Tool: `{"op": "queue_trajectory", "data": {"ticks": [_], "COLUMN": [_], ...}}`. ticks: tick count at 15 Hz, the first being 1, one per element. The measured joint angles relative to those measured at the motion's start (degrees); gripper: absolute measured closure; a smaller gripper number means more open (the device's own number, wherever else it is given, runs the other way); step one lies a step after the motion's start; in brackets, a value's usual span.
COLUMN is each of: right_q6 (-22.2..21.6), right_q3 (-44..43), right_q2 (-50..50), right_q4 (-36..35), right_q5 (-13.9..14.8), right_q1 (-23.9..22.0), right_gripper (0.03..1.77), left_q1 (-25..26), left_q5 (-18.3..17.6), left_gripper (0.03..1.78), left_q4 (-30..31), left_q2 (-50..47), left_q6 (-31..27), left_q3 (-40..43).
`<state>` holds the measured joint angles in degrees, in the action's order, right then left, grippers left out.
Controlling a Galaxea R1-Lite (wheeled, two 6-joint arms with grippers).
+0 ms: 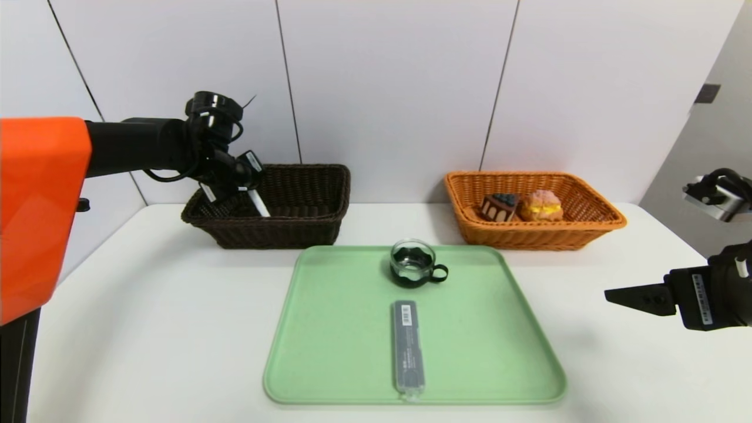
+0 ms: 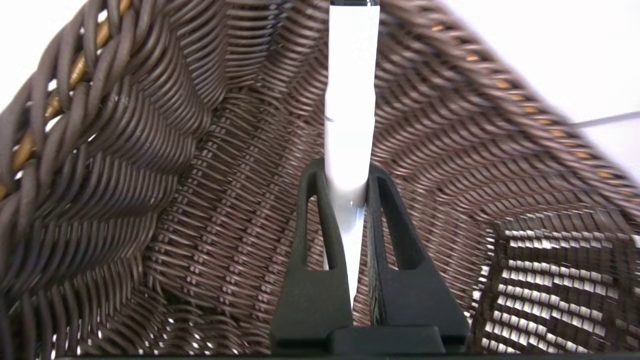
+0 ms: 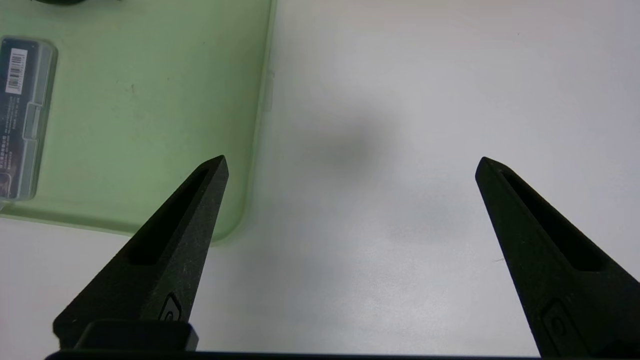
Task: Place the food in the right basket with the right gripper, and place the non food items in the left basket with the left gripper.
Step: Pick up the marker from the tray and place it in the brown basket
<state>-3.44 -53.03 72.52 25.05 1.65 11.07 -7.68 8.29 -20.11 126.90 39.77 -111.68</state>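
My left gripper (image 1: 238, 188) is inside the dark brown basket (image 1: 305, 226) at the back left, shut on the white marker pen (image 1: 258, 204). Its fingers (image 2: 325, 210) clamp the pen (image 2: 350, 100), which points down at the basket's woven floor (image 2: 225, 200). The glass cup (image 1: 413, 262) with black handle and the long grey barcoded case (image 1: 408, 345) lie on the green tray (image 1: 329, 352). The cake wedge (image 1: 499, 207) and cream puff (image 1: 541, 205) sit in the orange basket (image 1: 587, 232). My right gripper (image 1: 623, 295) hovers open over the table, right of the tray, holding nothing.
White table (image 1: 147, 323) lies around the tray, with a wall behind the baskets. In the right wrist view, the tray's corner (image 3: 150, 150) and the end of the grey case (image 3: 20, 115) show beyond the right gripper (image 3: 351, 162).
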Motion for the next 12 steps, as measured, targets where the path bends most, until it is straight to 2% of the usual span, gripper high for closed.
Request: {"op": "queue_trajectory", "data": {"ticks": [3, 8, 12], "right_q6": [0.02, 0.02, 0.05], "right_q3": [0.35, 0.37, 0.39], "right_q2": [-0.22, -0.34, -0.37], "right_q4": [0.00, 0.02, 0.02], "right_q5": [0.09, 0.56, 0.48], "right_q1": [0.04, 0.04, 0.06], "right_gripper": [0.09, 0.09, 0.09], "left_q1": [0.20, 0.20, 0.22], "left_q5": [0.00, -0.02, 0.05], "left_gripper": [1.66, 0.96, 0.62], "left_q4": [0.11, 0.57, 0.60], "left_q2": [1.05, 1.99, 1.12], "left_q6": [0.04, -0.02, -0.13], "left_q3": [-0.10, -0.20, -0.41]}}
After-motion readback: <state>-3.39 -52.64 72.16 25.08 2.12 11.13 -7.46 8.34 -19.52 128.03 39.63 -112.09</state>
